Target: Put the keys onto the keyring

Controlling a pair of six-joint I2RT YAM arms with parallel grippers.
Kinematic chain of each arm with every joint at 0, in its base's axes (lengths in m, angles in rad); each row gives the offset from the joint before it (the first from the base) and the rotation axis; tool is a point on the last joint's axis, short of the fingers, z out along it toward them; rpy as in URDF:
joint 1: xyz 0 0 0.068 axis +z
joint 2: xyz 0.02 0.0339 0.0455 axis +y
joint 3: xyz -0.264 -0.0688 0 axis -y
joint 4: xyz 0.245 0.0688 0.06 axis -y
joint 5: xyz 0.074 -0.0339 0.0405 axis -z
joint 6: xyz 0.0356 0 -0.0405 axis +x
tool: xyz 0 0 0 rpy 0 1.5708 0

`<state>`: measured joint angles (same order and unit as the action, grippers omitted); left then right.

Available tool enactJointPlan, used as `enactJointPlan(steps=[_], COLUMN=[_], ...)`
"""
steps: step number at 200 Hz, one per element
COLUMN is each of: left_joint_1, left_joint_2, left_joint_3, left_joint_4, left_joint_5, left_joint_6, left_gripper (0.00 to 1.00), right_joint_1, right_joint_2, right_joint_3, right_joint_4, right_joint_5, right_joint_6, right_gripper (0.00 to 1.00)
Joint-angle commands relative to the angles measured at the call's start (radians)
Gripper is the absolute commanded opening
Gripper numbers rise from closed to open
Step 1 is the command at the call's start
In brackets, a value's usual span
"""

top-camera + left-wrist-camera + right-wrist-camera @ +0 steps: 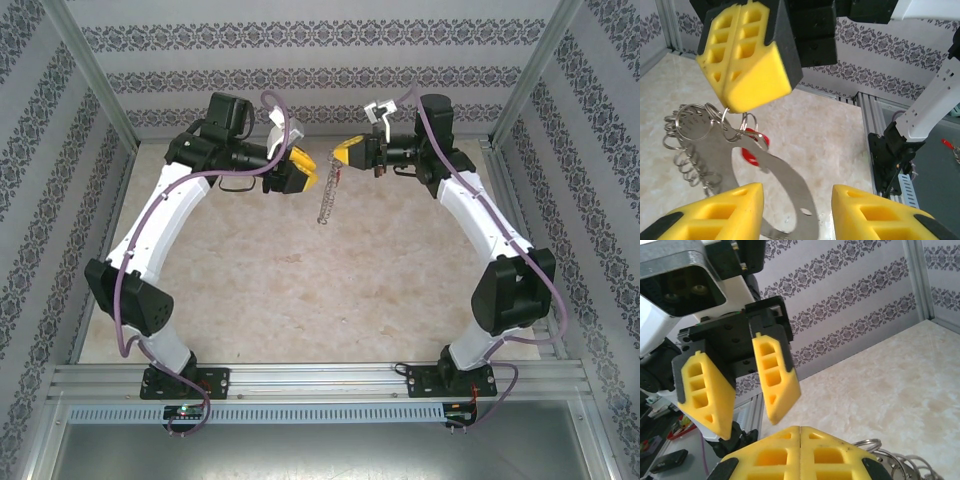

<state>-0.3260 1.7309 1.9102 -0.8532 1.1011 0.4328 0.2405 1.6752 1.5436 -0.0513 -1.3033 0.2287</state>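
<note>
One keyring (700,125) dangling from clamped right pincer (735,104), left pincer (797,207) partly open

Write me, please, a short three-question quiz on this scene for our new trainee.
1. True or false: the yellow-fingered left gripper stands open.
2. Which holds the large grey-silver metal loop fringed with small rings? A) left gripper B) yellow-fingered right gripper C) neither
3. Fill in: the small key among the rings has a ___ plastic head.
Key: 1 true; 2 B; 3 red.
</note>
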Motion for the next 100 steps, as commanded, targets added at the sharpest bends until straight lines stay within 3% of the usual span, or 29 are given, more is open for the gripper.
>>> enactJointPlan(steps=[1,100], left_joint_1=[0.016,0.016], left_joint_2=[0.028,0.094], left_joint_3=[0.049,0.159], left_joint_4=[-0.061,-0.149], left_joint_5=[0.045,0.096], left_joint_6=[0.052,0.108], left_gripper=[0.40,0.40], right_joint_1=[0.018,0.059], right_joint_2=[0.008,-0.027], right_joint_3=[0.032,-0.033], right_joint_4=[-0.004,-0.005], right_joint_5=[-0.054,-0.047], right_joint_6=[-0.021,-0.050], right_gripper=[0.00,0.00])
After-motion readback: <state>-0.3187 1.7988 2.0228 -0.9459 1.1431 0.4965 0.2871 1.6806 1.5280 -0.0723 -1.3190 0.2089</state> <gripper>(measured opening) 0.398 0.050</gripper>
